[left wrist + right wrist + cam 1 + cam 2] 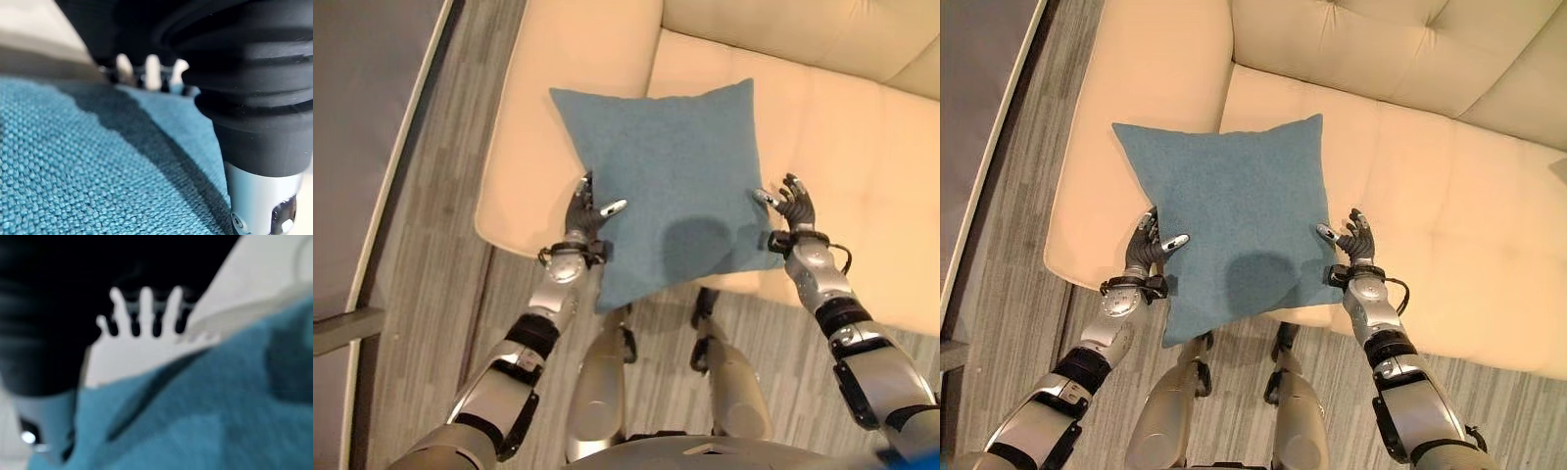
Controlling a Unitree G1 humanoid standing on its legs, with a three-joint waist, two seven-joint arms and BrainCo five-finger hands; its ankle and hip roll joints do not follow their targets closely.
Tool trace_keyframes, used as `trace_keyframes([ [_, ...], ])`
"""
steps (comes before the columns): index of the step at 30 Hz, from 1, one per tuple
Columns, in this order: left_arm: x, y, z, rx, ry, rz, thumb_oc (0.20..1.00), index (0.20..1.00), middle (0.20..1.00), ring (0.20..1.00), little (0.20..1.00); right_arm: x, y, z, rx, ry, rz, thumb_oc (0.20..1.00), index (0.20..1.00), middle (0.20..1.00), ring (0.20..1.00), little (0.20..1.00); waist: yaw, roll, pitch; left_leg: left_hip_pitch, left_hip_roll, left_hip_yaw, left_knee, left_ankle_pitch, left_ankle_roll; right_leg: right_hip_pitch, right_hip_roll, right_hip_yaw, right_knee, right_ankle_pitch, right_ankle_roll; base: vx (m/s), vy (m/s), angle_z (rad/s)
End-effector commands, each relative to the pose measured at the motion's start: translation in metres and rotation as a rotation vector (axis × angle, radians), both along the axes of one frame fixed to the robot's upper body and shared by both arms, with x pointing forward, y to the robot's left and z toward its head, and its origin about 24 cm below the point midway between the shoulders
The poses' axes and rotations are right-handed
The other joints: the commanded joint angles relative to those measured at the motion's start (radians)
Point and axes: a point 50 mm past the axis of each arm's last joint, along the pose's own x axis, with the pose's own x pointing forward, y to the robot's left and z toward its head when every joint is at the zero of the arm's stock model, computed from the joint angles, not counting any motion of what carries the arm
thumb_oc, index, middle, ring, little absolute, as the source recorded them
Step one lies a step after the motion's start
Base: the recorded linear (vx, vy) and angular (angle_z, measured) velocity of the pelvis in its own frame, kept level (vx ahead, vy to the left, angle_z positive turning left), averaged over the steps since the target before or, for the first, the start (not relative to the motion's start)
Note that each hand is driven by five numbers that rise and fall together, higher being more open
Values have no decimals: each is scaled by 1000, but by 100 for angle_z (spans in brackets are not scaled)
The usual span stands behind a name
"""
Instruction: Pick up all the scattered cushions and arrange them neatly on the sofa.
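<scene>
Left hand (1149, 247) at the left edge of the blue cushion (1229, 215), fingers fairly straight and tucked along the cushion's side, thumb lying out across the top of the fabric; no pinch visible, more a flat press against the edge. Right hand (1356, 238) mirrored at the right edge, fingers spread and upright, thumb pointing inward and touching the cushion's side, not pressing and not curled round it. In the left wrist view, teal weave (88, 171) close under the dark cover, dark fingers (152, 71) straight in a row past it. In the right wrist view, fingers (145, 308) fanned apart above the blue cloth. Cushion between both hands, roughly square-on, far edge reaching over the sofa (1430, 196) seat near the left armrest (1136, 88), near left corner hanging past the front edge of the seat over the floor (1009, 294). Cream sofa running off to the right, tufted back cushions at the far side. Grey wood-look planks on the floor to the left and near, a darker rug (362, 147) with a pale border at far left.
</scene>
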Motion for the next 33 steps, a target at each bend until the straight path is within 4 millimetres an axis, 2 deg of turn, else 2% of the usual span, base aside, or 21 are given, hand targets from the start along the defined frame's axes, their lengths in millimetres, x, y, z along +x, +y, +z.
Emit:
trace_keyframes([
  [1, 10, -16, 16, -70, -59, -42, 1000, 1000, 1000, 1000, 1000, 8, -3, 22, -49, -73, 35, 1000, 1000, 1000, 1000, 1000, -2, 3, -46, -41, 11, -20, 63, -61, -111, -117, -34, 8, 77, -10, 75, -34, -32, -2],
  [5, 15, -22, 33, -81, -119, -60, 1000, 1000, 1000, 1000, 1000, 14, 8, 26, -88, -62, 86, 1000, 1000, 1000, 1000, 1000, 4, 25, -30, -66, 13, -17, 64, -49, -118, -148, -37, 8, 79, -6, 77, -15, -11, -1],
  [7, 16, -24, 35, -81, -126, -67, 1000, 1000, 1000, 1000, 1000, 16, 12, 25, -98, -55, 102, 1000, 1000, 1000, 1000, 1000, 5, 30, -27, -73, 14, -17, 62, -44, -120, -155, -37, 7, 80, -5, 77, 0, 0, 0],
  [8, 17, -33, 41, -94, -150, -84, 1000, 1000, 1000, 1000, 1000, 18, 32, 23, -95, -46, 165, 1000, 1000, 1000, 1000, 1000, 8, 40, -18, -89, 14, -21, 56, -32, -123, -174, -37, 10, 80, -1, 78, 0, 0, 0],
  [10, 18, -40, 44, -109, -155, -91, 1000, 1000, 1000, 1000, 1000, 19, 49, 21, -96, -43, 216, 1000, 1000, 1000, 1000, 1000, 10, 44, -12, -93, 12, -23, 50, -27, -124, -180, -37, 7, 78, 3, 78, -16, -11, 0],
  [11, 18, -40, 44, -109, -155, -91, 1000, 1000, 1000, 1000, 1000, 19, 49, 21, -96, -43, 216, 1000, 1000, 1000, 1000, 1000, 10, 44, -12, -93, 12, -23, 50, -27, -124, -180, -37, 7, 78, 3, 78, 0, 0, 0],
  [12, 18, -48, 45, -118, -161, -96, 1000, 1000, 1000, 1000, 1000, 18, 71, 19, -95, -46, 276, 1000, 1000, 1000, 1000, 1000, 11, 48, -7, -97, 13, -23, 46, -22, -126, -186, -37, 6, 75, 6, 79, -12, 3, 4],
  [14, 17, -56, 44, -148, -156, -98, 1000, 1000, 1000, 1000, 1000, 16, 91, 16, -65, -49, 325, 1000, 1000, 1000, 1000, 1000, 10, 49, -5, -97, 10, -28, 43, -21, -125, -188, -37, 9, 70, 12, 81, 0, 0, 0],
  [15, 17, -56, 44, -148, -156, -98, 1000, 1000, 1000, 1000, 1000, 16, 92, 16, -65, -49, 325, 1000, 1000, 1000, 1000, 1000, 10, 49, -6, -97, 10, -28, 43, -21, -125, -188, -37, 9, 70, 12, 81, 0, 0, 0],
  [18, 15, -64, 41, -196, -142, -88, 1000, 1000, 1000, 1000, 1000, 11, 113, 15, 10, -64, 362, 1000, 1000, 1000, 1000, 1000, 7, 50, -6, -94, 8, -30, 40, -21, -124, -182, -38, 10, 61, 18, 82, 0, 0, 0],
  [19, 15, -66, 41, -222, -134, -74, 1000, 1000, 1000, 1000, 1000, 8, 125, 15, 80, -75, 378, 1000, 1000, 1000, 1000, 1000, 5, 48, -6, -93, 5, -33, 40, -22, -124, -176, -38, 11, 53, 22, 83, 0, 0, 0],
  [21, 15, -68, 39, -229, -130, -72, 1000, 1000, 1000, 1000, 1000, 7, 130, 16, 113, -84, 381, 1000, 1000, 1000, 1000, 1000, 4, 47, -6, -90, 5, -34, 40, -23, -124, -172, -38, 11, 48, 24, 83, 0, 0, 0],
  [22, 15, -68, 38, -239, -123, -63, 1000, 1000, 1000, 1000, 1000, 5, 137, 18, 175, -97, 392, 485, 485, 485, 485, 485, 4, 44, -8, -86, 3, -36, 40, -24, -124, -162, -37, 12, 39, 28, 84, 0, 0, 0],
  [23, 14, -69, 36, -241, -115, -67, 533, 533, 533, 533, 533, 5, 140, 19, 193, -104, 400, 200, 200, 200, 200, 200, 3, 42, -9, -83, 4, -36, 40, -24, -125, -156, -36, 11, 34, 28, 84, -8, 17, 4],
  [24, 14, -69, 36, -241, -115, -67, 420, 420, 420, 420, 420, 5, 140, 19, 193, -104, 401, 200, 200, 200, 200, 200, 3, 42, -9, -83, 4, -36, 40, -24, -125, -156, -36, 11, 34, 28, 84, -5, 10, 4],
  [25, 14, -68, 32, -230, -100, -63, 200, 200, 200, 200, 200, 2, 145, 20, 221, -113, 417, 200, 200, 200, 200, 200, 4, 38, -16, -72, 3, -39, 36, -26, -124, -143, -34, 13, 27, 30, 84, 4, 5, 3],
  [27, 13, -67, 29, -232, -90, -60, 200, 200, 200, 200, 200, 1, 147, 20, 238, -118, 423, 200, 200, 200, 200, 200, 4, 35, -20, -63, 4, -38, 34, -27, -125, -132, -33, 12, 21, 31, 85, 0, 0, 0],
  [29, 7, -66, 14, -255, -36, -41, 200, 200, 200, 200, 200, -5, 150, 15, 304, -118, 416, 200, 200, 200, 200, 200, 3, 25, -29, -27, 5, -42, 26, -30, -125, -92, -28, 11, 9, 31, 83, 15, -4, 1],
  [33, -1, -65, 0, -294, 13, -17, 200, 200, 200, 200, 200, -15, 150, 7, 420, -114, 374, 200, 200, 200, 200, 200, -3, 13, -44, 38, 14, -45, 8, -36, -124, -29, -18, 7, -1, 24, 81, 41, -21, 5],
])
